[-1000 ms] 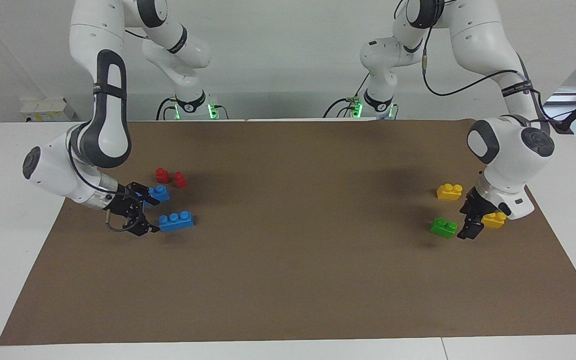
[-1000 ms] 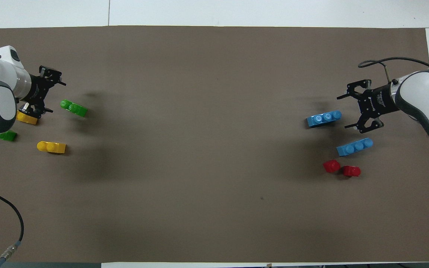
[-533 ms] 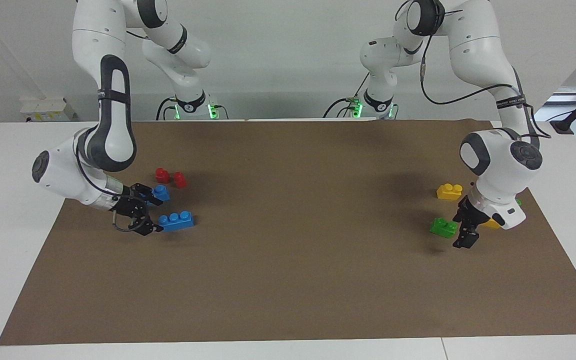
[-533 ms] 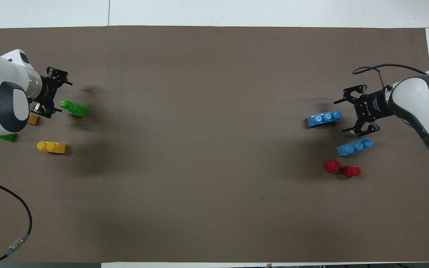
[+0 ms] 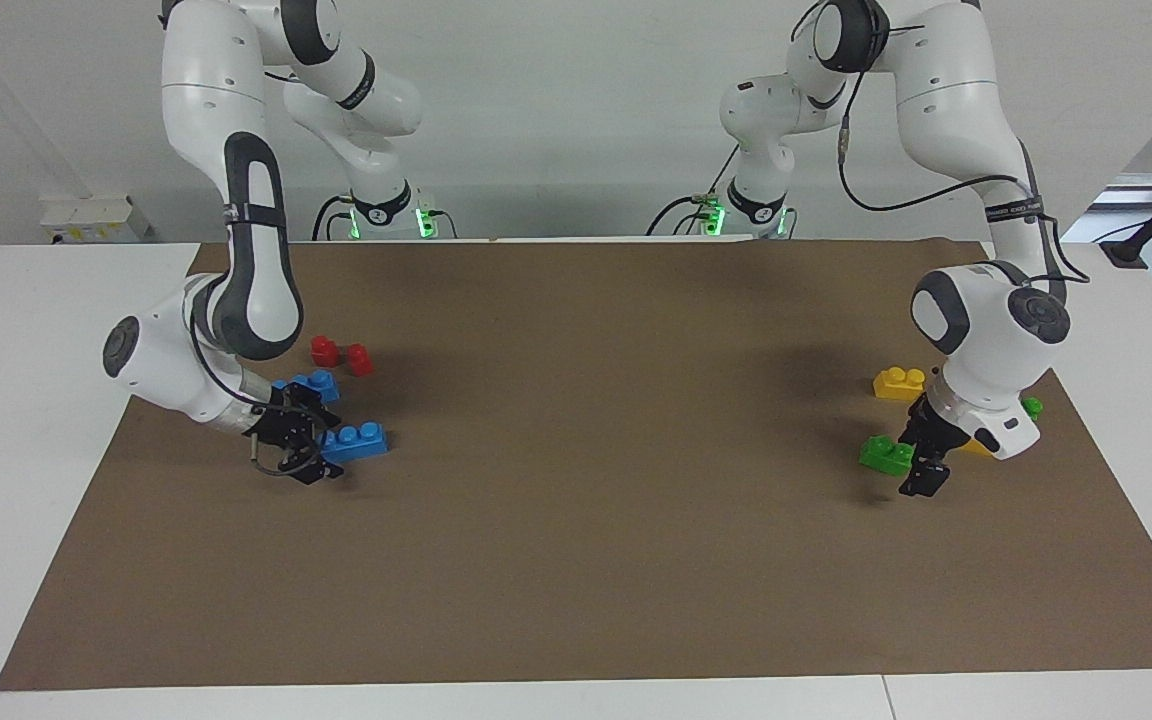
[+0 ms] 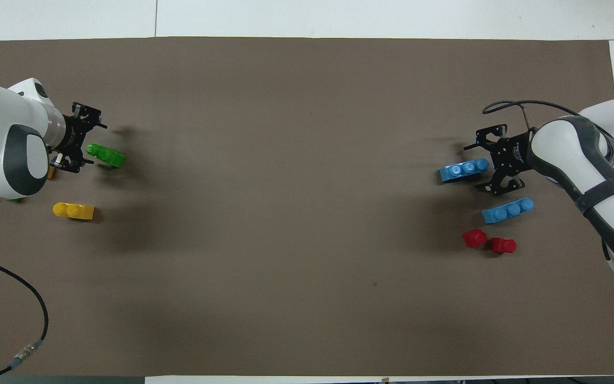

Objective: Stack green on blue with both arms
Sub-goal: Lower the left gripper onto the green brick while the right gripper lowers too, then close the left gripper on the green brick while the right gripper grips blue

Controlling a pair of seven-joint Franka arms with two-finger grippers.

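- Green brick point(image 5: 887, 455) point(image 6: 105, 155) lies on the brown mat point(image 5: 596, 560) at the left arm's end of the table, farther from the robots than the yellow brick point(image 5: 899, 382) point(image 6: 73, 210).
- Left gripper point(image 5: 921, 462) point(image 6: 75, 146) has closed in on it over the last half second: fingers spread, now bracketing the brick's end. No contact visible yet.
- Blue brick point(image 5: 357, 440) point(image 6: 463, 169) lies at the right arm's end, farther from the robots than the second blue brick point(image 5: 311, 384) point(image 6: 508, 210) and the two red bricks point(image 5: 341, 354) point(image 6: 489, 241).
- Right gripper point(image 5: 301, 445) point(image 6: 493, 162) has also advanced: fingers open, now straddling the blue brick's end where before it stood just short.
- Judgement: both arms are at the pre-grasp stage. Closing on the bricks looks like the next step. Nothing lifted or stacked so far.
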